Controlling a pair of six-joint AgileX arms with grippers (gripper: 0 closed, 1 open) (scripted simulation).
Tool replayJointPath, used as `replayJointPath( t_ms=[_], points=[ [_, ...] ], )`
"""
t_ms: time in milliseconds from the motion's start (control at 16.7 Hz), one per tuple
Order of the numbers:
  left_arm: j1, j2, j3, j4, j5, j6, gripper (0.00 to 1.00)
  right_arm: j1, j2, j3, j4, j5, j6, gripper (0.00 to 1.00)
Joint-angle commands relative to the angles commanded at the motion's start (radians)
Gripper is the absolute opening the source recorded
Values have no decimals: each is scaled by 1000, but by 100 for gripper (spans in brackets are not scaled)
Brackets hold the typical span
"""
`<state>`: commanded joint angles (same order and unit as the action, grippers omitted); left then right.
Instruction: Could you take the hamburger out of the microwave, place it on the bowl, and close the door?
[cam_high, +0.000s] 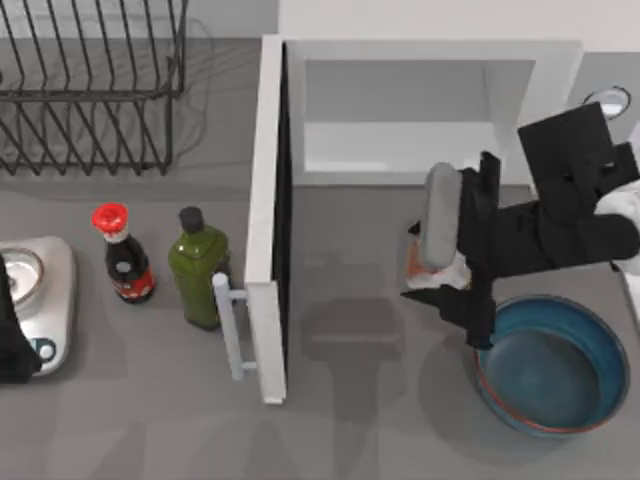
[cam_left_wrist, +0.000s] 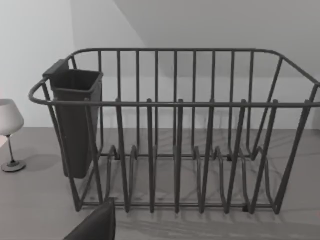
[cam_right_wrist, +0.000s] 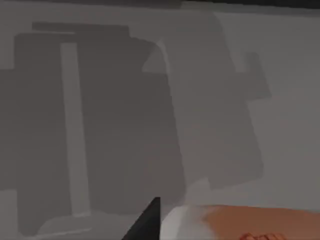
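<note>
- My left arm (cam_high: 12, 330) sits parked far left of the microwave, at the table's left edge over a small silver scale (cam_high: 40, 290); I cannot tell how its fingers stand.
- A dark wire dish rack (cam_high: 90, 85) stands behind the scale, well left of the microwave; my left wrist view looks straight at it (cam_left_wrist: 175, 130), with a dark cutlery cup (cam_left_wrist: 75, 120) hung on one end.
- A red-capped dark sauce bottle (cam_high: 124, 255) and a green bottle (cam_high: 200, 268) stand side by side, the green one just beside the door's outer face.
- The door (cam_high: 268, 220) is swung wide open, sticking out from the left front corner of the microwave (cam_high: 420, 80), white bar handle facing the bottles.
- The oven's cavity is white inside (its floor is bare).
- My right gripper (cam_high: 440, 262) hangs in front of the microwave's opening, towards its right side, pinching the hamburger (cam_high: 428, 262) between its fingers; the bun also shows at the edge of my right wrist view (cam_right_wrist: 250, 225).
- The bowl (cam_high: 550, 365) sits on the table in front of the microwave's right end, just beside the gripper.
</note>
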<state>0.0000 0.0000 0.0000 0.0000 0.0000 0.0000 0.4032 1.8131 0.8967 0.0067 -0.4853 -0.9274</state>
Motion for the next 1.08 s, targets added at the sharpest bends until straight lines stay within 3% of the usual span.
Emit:
replayJointPath(
  t_ms=[300, 540, 780, 1080],
  points=[
    [0, 0, 0, 0, 0, 0, 100, -253, 33, -22, -361, -369, -564, 0],
    [0, 0, 0, 0, 0, 0, 100, -436, 67, -48, -633, -567, -861, 0],
    [0, 0, 0, 0, 0, 0, 100, -551, 93, -68, -790, -659, -1000, 0],
    [0, 0, 0, 0, 0, 0, 100, -566, 98, -71, -809, -669, -1014, 0]
  ],
)
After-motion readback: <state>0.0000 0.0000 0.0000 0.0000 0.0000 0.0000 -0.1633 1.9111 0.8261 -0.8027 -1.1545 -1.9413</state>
